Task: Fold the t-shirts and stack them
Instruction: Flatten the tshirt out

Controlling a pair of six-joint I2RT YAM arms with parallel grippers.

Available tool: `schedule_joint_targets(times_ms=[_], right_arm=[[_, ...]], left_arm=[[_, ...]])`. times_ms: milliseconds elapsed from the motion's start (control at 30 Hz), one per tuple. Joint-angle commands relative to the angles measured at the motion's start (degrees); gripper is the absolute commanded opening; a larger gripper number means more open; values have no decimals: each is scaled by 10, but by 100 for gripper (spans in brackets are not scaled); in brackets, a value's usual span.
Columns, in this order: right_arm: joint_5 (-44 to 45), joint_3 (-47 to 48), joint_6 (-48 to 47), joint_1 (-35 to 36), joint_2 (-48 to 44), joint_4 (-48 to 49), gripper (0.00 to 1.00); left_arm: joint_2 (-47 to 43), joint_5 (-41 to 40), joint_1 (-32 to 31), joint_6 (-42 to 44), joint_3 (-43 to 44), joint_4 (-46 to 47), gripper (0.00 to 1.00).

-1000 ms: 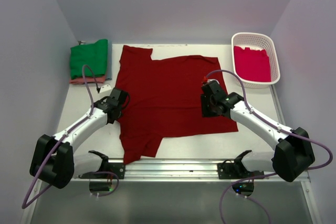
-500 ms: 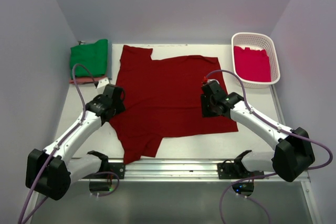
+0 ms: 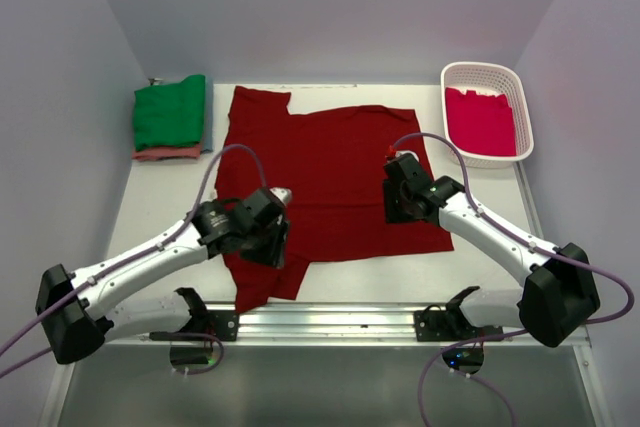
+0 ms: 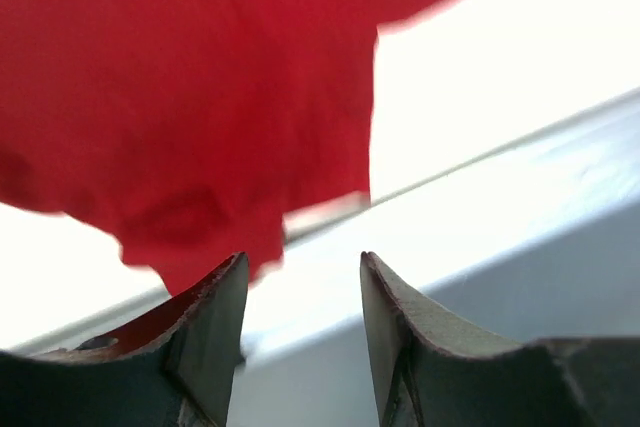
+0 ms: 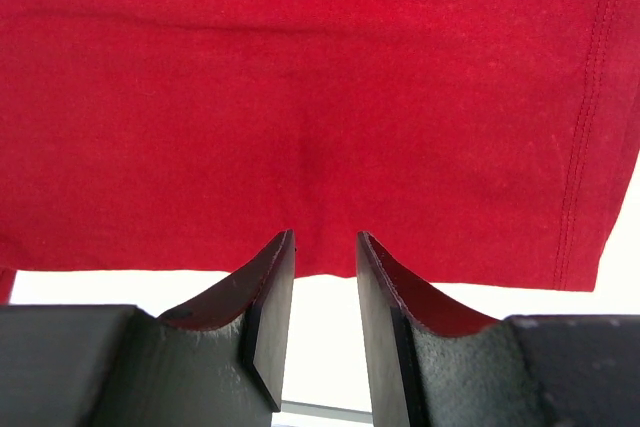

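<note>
Across the white counter (image 3: pixel 150 197), the left hand (image 4: pixel 300 265) has swung from the left edge of the dark red t-shirt (image 3: pixel 330 162) to its near sleeve, jaws now open and empty; the right hand (image 5: pixel 325 239) stays at the hem, narrowly open. Spread flat mid-counter, the shirt runs left-right, sleeves left, hem right.

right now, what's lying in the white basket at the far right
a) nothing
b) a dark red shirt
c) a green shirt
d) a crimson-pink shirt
d: the white basket holds a crimson-pink shirt, while the green shirt lies folded at the far left.
</note>
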Motion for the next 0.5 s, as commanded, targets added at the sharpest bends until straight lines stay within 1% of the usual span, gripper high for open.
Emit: schedule_joint_targets(times_ms=[0, 67, 100, 200, 300, 367, 433, 467], right_arm=[[10, 5, -4, 0, 1, 3, 36], [9, 4, -4, 1, 2, 3, 36], [9, 2, -4, 0, 2, 3, 36], [7, -2, -4, 0, -3, 6, 37], [6, 0, -4, 0, -4, 6, 37], [5, 2, -4, 0, -3, 6, 37], [3, 3, -5, 1, -1, 6, 37], [3, 4, -5, 0, 0, 5, 37]], left_arm=[[45, 0, -73, -38, 20, -106, 53], [72, -15, -110, -53, 21, -125, 53], [80, -30, -130, -70, 20, -150, 55], [80, -44, -153, -101, 8, -193, 56], [39, -48, -153, -120, -18, -210, 59], [21, -41, -153, -121, -22, -204, 58], [29, -43, -153, -125, -22, -205, 56], [51, -42, -153, -122, -22, -204, 56]])
